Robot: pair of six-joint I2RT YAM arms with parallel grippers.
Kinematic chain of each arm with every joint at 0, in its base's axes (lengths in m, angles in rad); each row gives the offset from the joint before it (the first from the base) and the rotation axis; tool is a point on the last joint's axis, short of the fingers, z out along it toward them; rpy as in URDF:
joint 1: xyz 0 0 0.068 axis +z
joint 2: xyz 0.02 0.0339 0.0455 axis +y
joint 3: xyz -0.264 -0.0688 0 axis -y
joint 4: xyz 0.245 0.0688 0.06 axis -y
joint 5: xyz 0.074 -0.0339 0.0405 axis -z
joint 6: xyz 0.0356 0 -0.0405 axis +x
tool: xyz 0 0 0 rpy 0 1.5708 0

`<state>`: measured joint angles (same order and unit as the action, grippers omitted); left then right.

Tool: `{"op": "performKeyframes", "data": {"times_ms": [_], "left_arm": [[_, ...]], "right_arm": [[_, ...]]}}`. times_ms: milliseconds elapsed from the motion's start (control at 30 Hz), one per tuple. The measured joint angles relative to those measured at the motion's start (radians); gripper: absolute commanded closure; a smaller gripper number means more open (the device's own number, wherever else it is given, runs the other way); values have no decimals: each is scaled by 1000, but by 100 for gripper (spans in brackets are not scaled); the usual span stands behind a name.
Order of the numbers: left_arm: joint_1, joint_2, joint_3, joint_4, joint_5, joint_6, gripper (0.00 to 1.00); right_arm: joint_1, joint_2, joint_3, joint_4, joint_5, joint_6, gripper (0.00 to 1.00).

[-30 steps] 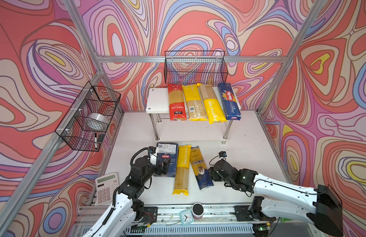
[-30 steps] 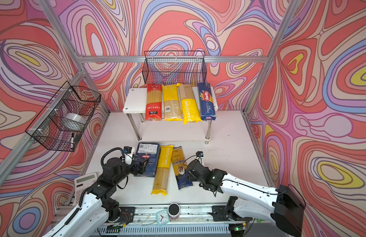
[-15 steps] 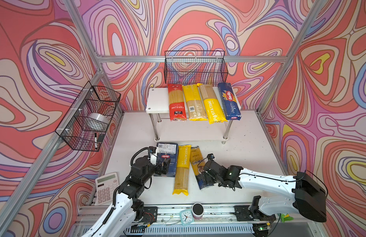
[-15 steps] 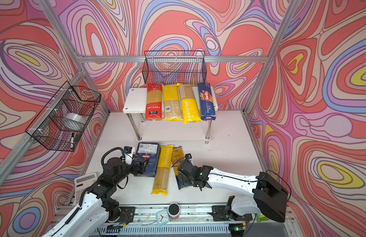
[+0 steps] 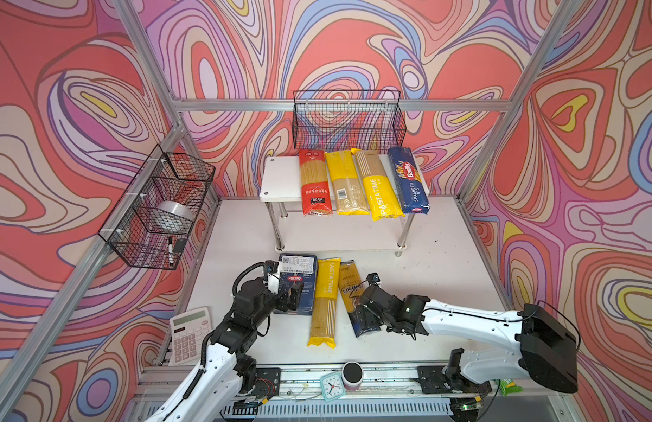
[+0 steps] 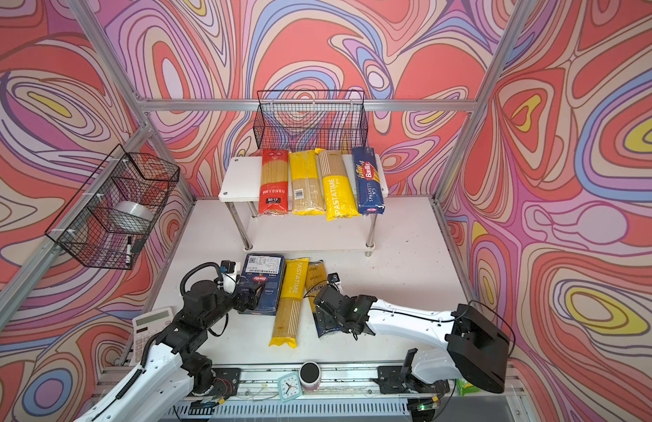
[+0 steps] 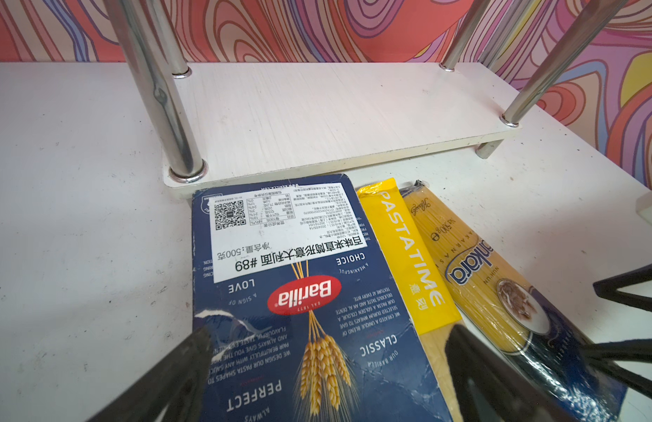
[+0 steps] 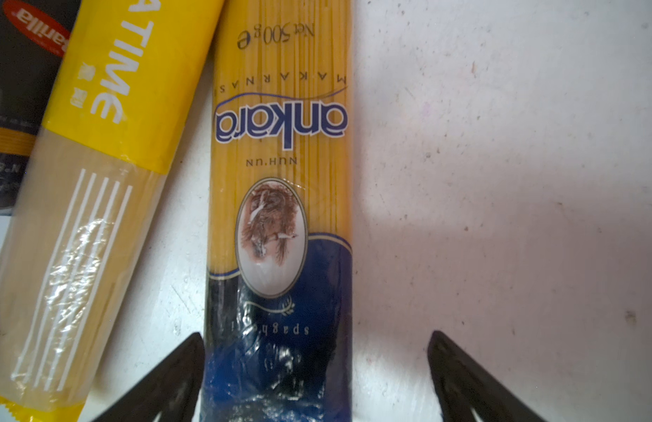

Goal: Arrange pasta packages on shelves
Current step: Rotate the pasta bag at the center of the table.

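On the table in front of the shelves (image 5: 280, 179) lie three pasta packages: a wide blue Barilla box (image 5: 297, 281), a yellow PASTATIME bag (image 5: 326, 296) and a dark blue bag (image 5: 350, 288) (image 8: 280, 146). My left gripper (image 7: 326, 347) is open, its fingers straddling the box's near end. My right gripper (image 8: 313, 347) is open over the dark blue bag's near end, the bag lying close to one finger. On the top board rest a red bag (image 5: 315, 182), two yellow bags (image 5: 346, 182) (image 5: 377, 186) and a slim Barilla box (image 5: 408, 181). The lower board (image 5: 339, 234) is bare.
A black wire basket (image 5: 348, 117) hangs behind the rack. Another (image 5: 160, 208) on the left wall holds a tape roll and a marker. A calculator (image 5: 189, 334), a small clock (image 5: 332, 387) and a cup (image 5: 352, 372) sit along the front edge. A green packet (image 5: 507, 387) lies at the front right.
My right arm has swung left over the dark blue bag, and its jaws have spread wider. The left arm and all packages have stayed still.
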<state>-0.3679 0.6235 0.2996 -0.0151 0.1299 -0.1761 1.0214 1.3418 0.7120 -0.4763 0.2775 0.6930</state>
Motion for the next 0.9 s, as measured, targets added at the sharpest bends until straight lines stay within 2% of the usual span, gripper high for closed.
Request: {"op": "performKeyframes", "data": {"times_ms": [900], "left_arm": [[0, 0, 0, 0, 0, 0, 0]], "right_arm": [[5, 148, -53, 215, -15, 9, 2]]}}
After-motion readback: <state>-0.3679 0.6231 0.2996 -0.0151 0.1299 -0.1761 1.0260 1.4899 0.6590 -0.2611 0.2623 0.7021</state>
